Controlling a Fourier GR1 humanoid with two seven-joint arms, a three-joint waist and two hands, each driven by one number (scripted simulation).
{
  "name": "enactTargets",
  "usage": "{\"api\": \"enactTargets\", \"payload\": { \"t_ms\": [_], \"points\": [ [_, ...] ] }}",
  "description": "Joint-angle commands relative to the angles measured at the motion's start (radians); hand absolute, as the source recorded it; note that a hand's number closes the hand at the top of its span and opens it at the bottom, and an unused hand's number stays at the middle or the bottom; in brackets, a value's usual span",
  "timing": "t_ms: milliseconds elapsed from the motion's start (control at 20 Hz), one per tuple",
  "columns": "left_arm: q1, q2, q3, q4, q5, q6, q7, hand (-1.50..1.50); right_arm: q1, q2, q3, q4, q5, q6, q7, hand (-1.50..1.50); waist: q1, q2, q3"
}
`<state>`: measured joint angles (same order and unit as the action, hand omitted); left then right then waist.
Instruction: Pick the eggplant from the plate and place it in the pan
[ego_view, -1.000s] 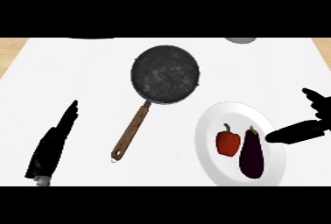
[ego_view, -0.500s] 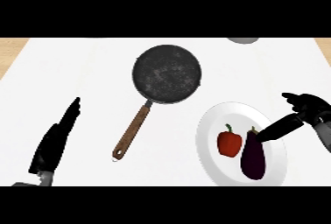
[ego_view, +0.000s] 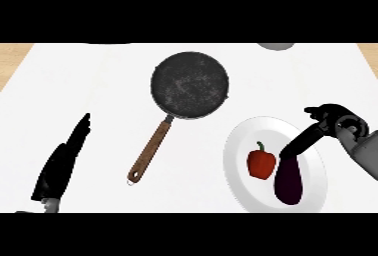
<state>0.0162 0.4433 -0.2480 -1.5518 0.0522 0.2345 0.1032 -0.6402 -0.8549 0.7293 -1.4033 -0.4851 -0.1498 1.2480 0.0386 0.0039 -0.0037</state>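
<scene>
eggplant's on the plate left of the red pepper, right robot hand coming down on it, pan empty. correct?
Not quite. In the head view the eggplant lies to the right of the red pepper, not left. The rest stands: both are on the plate, the right robot hand reaches down to the eggplant's top end, and the pan is empty.

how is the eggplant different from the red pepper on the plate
The eggplant is dark purple, long and slim; the red pepper is red, shorter and squat. The eggplant lies nearer the plate's right rim, its top end under the right hand's fingers; the pepper lies to its left, untouched. Both rest on the white plate.
</scene>
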Motion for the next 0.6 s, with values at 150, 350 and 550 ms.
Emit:
{"api": "enactTargets", "payload": {
  "t_ms": [150,350,550],
  "points": [
    [0.006,-0.018,-0.003,-0.001,-0.011,0.010,0.024,0.00,-0.090,0.034,0.113,0.078,-0.076,0.026,0.239,-1.50,-0.014,-0.004,-0.001],
    [-0.002,-0.023,0.012,0.020,-0.019,0.013,0.002,0.00,-0.100,0.062,0.149,0.131,-0.093,0.009,0.239,-1.50,-0.022,-0.004,0.000],
    [0.030,0.002,0.033,-0.015,-0.001,-0.012,-0.002,0.00,-0.102,0.082,0.189,0.160,-0.124,0.010,0.239,-1.50,-0.020,-0.006,0.001]
  ]
}}
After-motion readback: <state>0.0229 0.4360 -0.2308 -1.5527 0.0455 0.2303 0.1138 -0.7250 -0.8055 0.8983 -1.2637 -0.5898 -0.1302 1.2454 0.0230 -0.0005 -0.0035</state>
